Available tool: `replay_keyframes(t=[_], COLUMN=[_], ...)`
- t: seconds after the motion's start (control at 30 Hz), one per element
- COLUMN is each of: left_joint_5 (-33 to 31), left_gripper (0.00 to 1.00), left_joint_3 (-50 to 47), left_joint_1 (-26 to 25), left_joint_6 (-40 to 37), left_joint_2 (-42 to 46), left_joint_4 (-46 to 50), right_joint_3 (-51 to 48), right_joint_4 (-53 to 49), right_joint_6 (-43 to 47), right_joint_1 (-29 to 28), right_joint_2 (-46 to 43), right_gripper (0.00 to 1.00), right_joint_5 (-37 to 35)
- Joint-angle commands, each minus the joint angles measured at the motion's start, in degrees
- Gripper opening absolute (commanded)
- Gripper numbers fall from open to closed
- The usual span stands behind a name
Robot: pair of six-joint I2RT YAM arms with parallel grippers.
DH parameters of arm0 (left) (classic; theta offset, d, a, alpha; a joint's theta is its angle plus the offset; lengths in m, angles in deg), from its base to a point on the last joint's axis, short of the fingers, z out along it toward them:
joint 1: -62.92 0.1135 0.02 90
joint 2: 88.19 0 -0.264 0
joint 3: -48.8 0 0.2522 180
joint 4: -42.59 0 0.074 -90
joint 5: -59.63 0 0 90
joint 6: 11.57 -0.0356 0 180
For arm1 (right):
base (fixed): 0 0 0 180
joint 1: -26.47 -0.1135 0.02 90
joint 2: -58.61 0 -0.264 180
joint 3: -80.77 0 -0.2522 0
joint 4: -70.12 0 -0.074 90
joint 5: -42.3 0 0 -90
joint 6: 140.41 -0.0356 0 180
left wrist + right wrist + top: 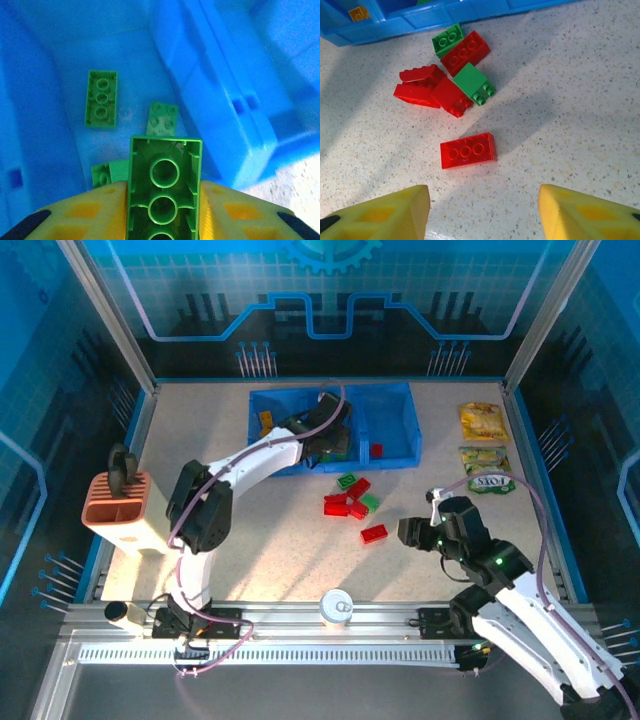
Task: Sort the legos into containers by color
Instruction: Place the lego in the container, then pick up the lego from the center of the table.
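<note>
Left hand (322, 435) far forward, tight on green lego (165, 175); right hand (485, 210) open, low.

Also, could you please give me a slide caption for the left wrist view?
Left end effector holds a green brick above loose green bricks in a blue tray compartment.

Blue light all around, bright surface (270, 540) in the middle, soft shadows across it, left wrist view washed blue and blurry, right wrist view sharp
</note>
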Motion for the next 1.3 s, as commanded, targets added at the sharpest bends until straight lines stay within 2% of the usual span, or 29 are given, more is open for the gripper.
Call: replay_keyframes(t=[0.0,0.27,0.3,0.37,0.43,0.53,0.7,1.07,1.27], left_joint_5=[-0.19,0.74,0.78,1.24,2.04,2.98,2.64,0.88,0.27], left_gripper=[0.39,0.46,0.49,0.69,0.73,0.73,0.72,0.7,0.7], left_joint_3=[5.32,11.08,11.56,11.94,10.0,6.0,-3.23,-34.6,-49.09], left_joint_1=[1.14,3.38,3.45,3.36,3.32,2.95,1.14,-4.97,-8.15], left_joint_6=[-2.33,-3.14,-3.29,-3.69,-3.7,-3.36,-3.36,-0.65,2.58], left_joint_2=[-3.41,-7.64,-7.74,-6.81,-4.11,1.27,11.31,35.15,44.8], left_joint_4=[4.69,6.28,6.6,7.29,5.72,3.03,-1.16,-12.38,-15.55], right_joint_3=[-1.36,-3.62,-3.53,-3.18,-3.0,-3.31,-1.92,4.37,8.98], right_joint_4=[-2.66,-0.76,-0.53,-0.27,0.05,1.36,3.58,10.37,12.2], right_joint_6=[-1.64,-2.84,-2.8,-2.71,-2.56,-2.54,-2.27,-1.07,-0.1], right_joint_1=[0.82,0.71,0.72,0.72,0.71,0.67,0.62,0.62,0.96], right_joint_2=[-1.19,-1.04,-0.64,0.35,1.16,2.36,6.84,23.35,33.14], right_gripper=[0.61,0.62,0.62,0.64,0.65,0.65,0.65,0.62,0.62], right_joint_5=[1.56,3.19,3.36,3.69,4.0,4.17,4.16,3.75,3.61])
